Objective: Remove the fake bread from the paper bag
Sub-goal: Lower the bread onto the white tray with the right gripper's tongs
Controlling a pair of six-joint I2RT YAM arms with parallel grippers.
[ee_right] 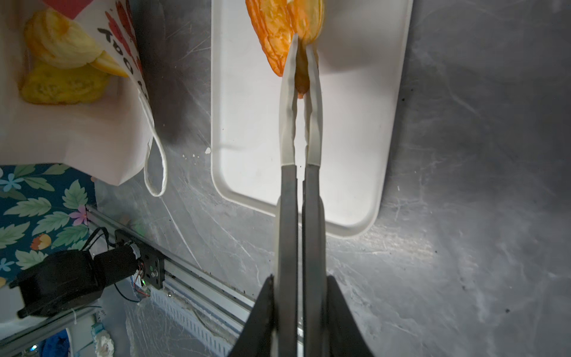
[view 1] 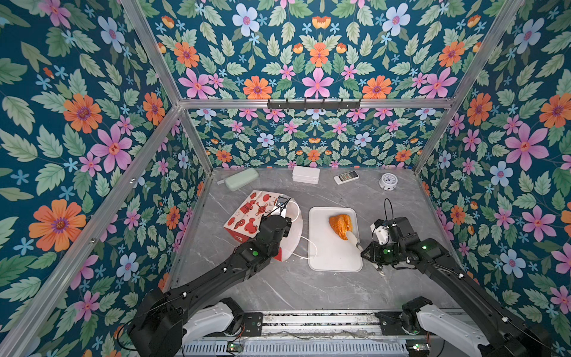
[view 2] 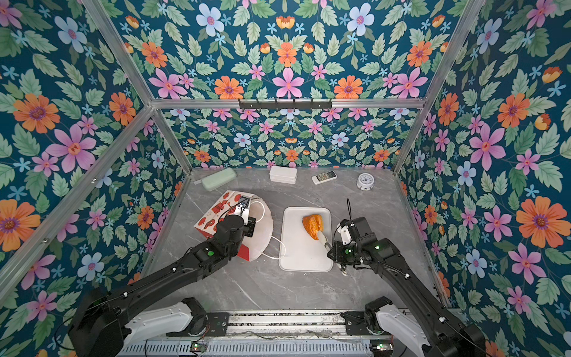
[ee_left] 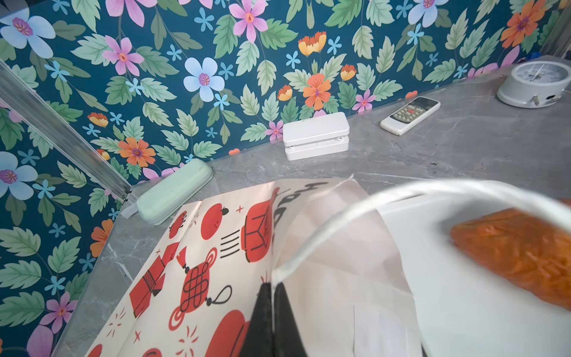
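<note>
The paper bag (view 1: 247, 213) (view 2: 216, 213) lies on its side at the left, white with red prints, mouth facing the tray. My left gripper (ee_left: 273, 286) (view 1: 282, 216) is shut on the bag's upper rim beside a cord handle (ee_left: 324, 228), holding the mouth up. Inside the bag lie yellow-orange pieces of fake bread (ee_right: 61, 49). My right gripper (ee_right: 299, 278) (view 1: 369, 250) is shut on a pair of tongs (ee_right: 301, 123). The tong tips pinch one golden-orange piece of fake bread (view 1: 340, 224) (view 2: 312, 225) (ee_right: 275, 31) over the far end of the white tray (view 1: 333, 259) (ee_right: 355, 154).
Along the back wall lie a green case (view 1: 241, 179), a white box (view 1: 306, 174), a remote (view 1: 346, 177) and a small clock (view 1: 388, 181). The bag's lower cord handle (view 1: 309, 247) lies over the tray's left edge. Floral walls close in three sides.
</note>
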